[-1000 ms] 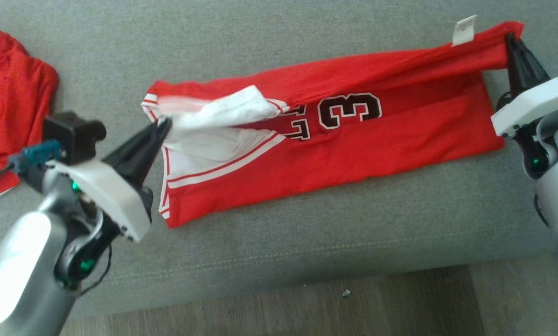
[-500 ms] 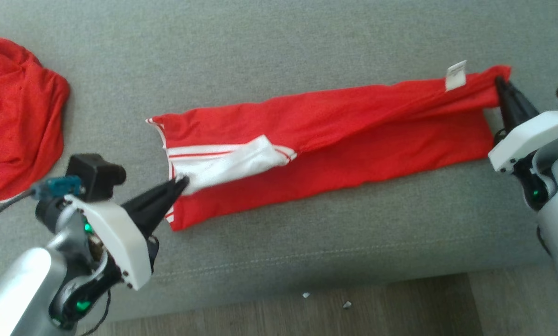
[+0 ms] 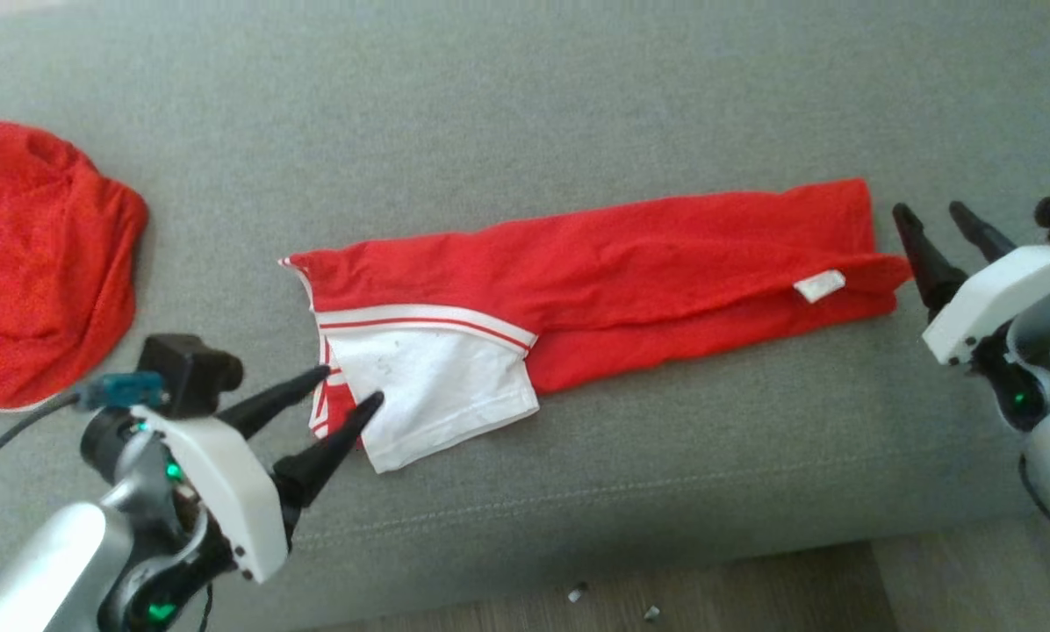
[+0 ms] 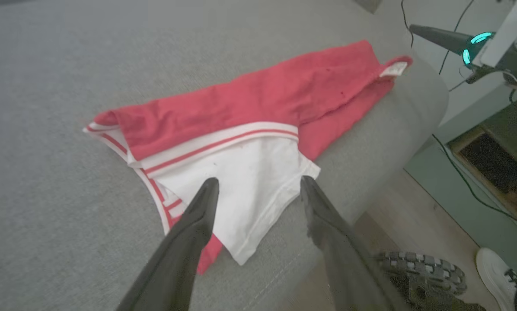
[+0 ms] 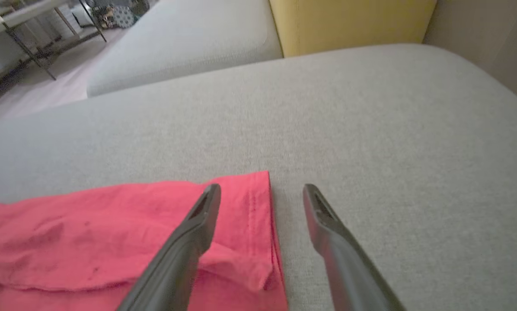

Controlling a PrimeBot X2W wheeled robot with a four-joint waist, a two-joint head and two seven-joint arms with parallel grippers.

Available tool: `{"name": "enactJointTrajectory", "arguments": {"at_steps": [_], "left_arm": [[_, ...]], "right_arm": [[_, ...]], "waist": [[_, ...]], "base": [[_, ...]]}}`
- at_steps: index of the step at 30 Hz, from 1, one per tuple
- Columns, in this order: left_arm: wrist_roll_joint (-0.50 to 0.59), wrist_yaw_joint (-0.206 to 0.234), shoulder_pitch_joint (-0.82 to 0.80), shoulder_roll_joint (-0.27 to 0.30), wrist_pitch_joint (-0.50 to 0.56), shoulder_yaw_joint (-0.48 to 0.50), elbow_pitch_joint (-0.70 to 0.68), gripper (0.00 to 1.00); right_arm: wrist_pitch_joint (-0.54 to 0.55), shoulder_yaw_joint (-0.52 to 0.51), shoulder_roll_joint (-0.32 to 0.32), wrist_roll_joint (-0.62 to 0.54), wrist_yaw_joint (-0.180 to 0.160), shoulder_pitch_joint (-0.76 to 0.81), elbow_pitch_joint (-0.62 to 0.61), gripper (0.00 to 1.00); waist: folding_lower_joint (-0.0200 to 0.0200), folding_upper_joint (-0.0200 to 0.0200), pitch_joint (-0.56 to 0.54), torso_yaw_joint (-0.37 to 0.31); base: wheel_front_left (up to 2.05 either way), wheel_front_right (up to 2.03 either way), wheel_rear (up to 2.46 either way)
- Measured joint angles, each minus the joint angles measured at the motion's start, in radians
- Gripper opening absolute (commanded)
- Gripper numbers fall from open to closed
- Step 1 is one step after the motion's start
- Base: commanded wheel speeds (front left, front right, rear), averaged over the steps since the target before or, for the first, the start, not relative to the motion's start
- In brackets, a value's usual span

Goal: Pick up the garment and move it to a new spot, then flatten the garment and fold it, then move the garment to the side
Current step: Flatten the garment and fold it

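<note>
Garment (image 3: 665, 272) lies folded lengthwise on the sofa (image 3: 578, 105), left end effector (image 3: 351, 384) and right end effector (image 3: 929, 209) both spread empty; further folding and moving aside seemingly remain.

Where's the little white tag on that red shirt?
In the head view the white tag lies near the right end of the red shirt, just left of the open right gripper.
</note>
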Motion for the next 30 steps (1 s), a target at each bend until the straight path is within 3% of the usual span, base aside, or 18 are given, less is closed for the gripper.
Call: {"name": "enactJointTrajectory", "arguments": {"at_steps": [5, 9, 17, 24, 30], "left_arm": [[-0.01, 0.04, 0.005, -0.029, -0.082, 0.054, 0.001, 1.0], [-0.011, 0.093, 0.005, -0.083, -0.184, 0.111, 0.015, 1.0], [-0.035, 0.157, 0.011, -0.261, -0.47, 0.206, 0.09, 1.0], [-0.001, 0.159, 0.069, -0.367, -0.576, 0.258, 0.188, 1.0], [0.067, 0.114, 0.064, -0.414, -0.577, 0.298, 0.222, 1.0]], "right_arm": [[-0.004, -0.072, 0.002, -0.002, 0.0, 0.0, -0.042, 1.0], [-0.034, -0.147, 0.021, -0.013, 0.0, 0.009, -0.083, 1.0], [-0.157, -0.322, 0.151, -0.067, 0.0, 0.145, -0.239, 1.0], [-0.174, -0.403, 0.247, -0.142, 0.0, 0.291, -0.371, 1.0], [-0.113, -0.48, 0.282, -0.206, 0.0, 0.31, -0.444, 1.0]], "waist": [[0.0, 0.0, -0.028, -0.005], [0.0, 0.0, -0.04, -0.003], [0.0, 0.0, -0.073, 0.005], [0.0, 0.0, -0.071, 0.009], [0.0, 0.0, -0.043, 0.015]], "base": [[0.0, 0.0, 0.0], [0.0, 0.0, 0.0], [0.0, 0.0, 0.0], [0.0, 0.0, 0.0], [0.0, 0.0, 0.0]]}}
